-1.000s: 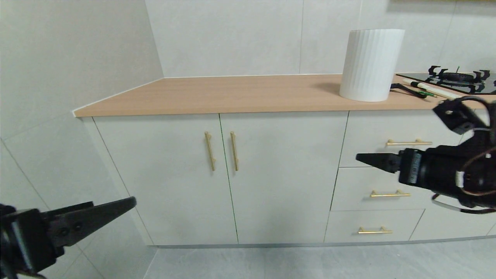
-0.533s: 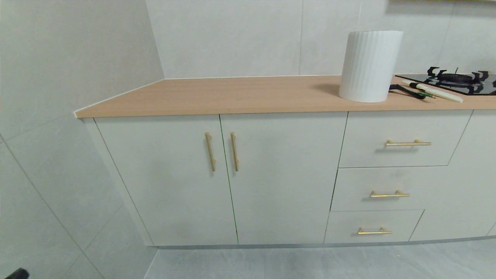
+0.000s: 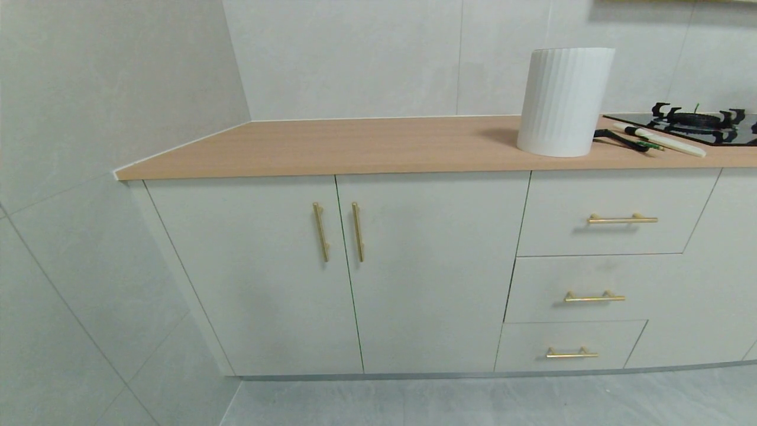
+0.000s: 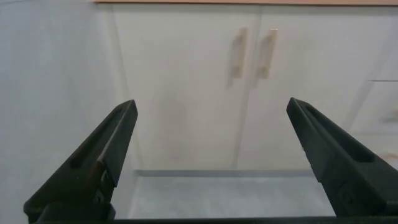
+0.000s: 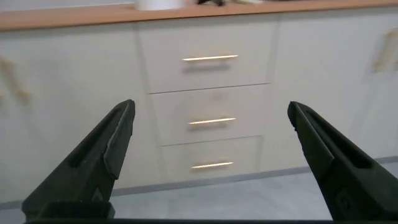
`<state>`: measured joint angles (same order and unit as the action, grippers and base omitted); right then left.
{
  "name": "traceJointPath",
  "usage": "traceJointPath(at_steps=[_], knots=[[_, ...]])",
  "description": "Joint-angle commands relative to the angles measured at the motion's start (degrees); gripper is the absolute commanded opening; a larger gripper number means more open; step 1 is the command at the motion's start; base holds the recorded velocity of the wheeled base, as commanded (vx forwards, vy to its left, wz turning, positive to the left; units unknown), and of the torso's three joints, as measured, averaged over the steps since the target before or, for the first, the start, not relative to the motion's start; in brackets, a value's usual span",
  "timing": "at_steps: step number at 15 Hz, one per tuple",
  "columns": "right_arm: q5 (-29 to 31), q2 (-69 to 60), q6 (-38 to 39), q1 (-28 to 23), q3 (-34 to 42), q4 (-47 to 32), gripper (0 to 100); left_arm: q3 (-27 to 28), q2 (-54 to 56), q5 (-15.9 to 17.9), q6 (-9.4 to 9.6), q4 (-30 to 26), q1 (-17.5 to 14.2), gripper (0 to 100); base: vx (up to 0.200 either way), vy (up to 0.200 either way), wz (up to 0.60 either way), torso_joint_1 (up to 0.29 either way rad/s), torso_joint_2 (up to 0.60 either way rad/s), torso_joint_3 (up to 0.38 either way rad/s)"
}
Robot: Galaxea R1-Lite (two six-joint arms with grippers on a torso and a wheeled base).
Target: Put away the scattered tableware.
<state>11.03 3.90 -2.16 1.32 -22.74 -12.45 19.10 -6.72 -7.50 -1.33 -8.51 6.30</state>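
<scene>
Several utensils [image 3: 647,140] with black, green and cream handles lie on the wooden countertop [image 3: 355,145], just right of a tall white ribbed holder [image 3: 565,100]. My left gripper [image 4: 210,107] is open with nothing between its fingers, low in front of the double cabinet doors [image 4: 249,93]. My right gripper [image 5: 210,106] is open too and holds nothing, level with the stack of drawers [image 5: 208,99]. The holder's base [image 5: 155,4] and the utensils [image 5: 214,2] sit far above and beyond it on the counter edge.
A black gas hob [image 3: 698,121] occupies the counter's right end. Two vertical gold handles [image 3: 338,231] are on the doors and three gold pulls [image 3: 621,219] on the drawers. A tiled wall closes the left side; grey floor [image 3: 473,399] lies below.
Both arms, seen in the head view one second ago, have dropped out of it. The things on the counter have not moved.
</scene>
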Motion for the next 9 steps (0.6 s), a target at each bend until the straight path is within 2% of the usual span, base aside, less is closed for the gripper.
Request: traceJointPath(at_steps=[1,3,5,6,7,8,9], knots=[[3.3,-3.9,-1.0,-1.2,3.4,1.3,100,-1.0,3.4,-0.6,0.98,-0.1,-4.8,100,0.0,0.0,0.0,0.0,0.0,0.0],[4.3,-3.9,-1.1,-1.2,6.4,3.0,100,-4.7,6.7,0.5,3.44,-0.4,-6.4,100,0.0,0.0,0.0,0.0,0.0,0.0],[3.6,-3.9,-0.9,-1.2,12.0,5.9,100,-8.9,6.7,-0.9,3.09,1.7,-6.3,100,0.0,0.0,0.0,0.0,0.0,0.0],[1.7,-3.9,-0.9,-1.2,16.8,11.0,100,-11.5,6.7,-0.7,3.44,2.8,-6.3,100,0.0,0.0,0.0,0.0,0.0,0.0],[-1.1,-3.9,-1.0,-1.2,21.9,17.5,100,-14.3,6.7,-0.1,4.76,4.0,-6.3,100,0.0,0.0,0.0,0.0,0.0,0.0],[-4.1,-3.9,-0.7,-1.2,22.7,18.9,100,-17.2,6.7,0.6,6.43,6.6,-6.3,100,0.0,0.0,0.0,0.0,0.0,0.0],[-6.8,-3.9,0.8,-1.2,22.7,16.8,100,-19.0,6.7,2.7,6.34,10.4,-6.3,100,0.0,0.0,0.0,0.0,0.0,0.0]])
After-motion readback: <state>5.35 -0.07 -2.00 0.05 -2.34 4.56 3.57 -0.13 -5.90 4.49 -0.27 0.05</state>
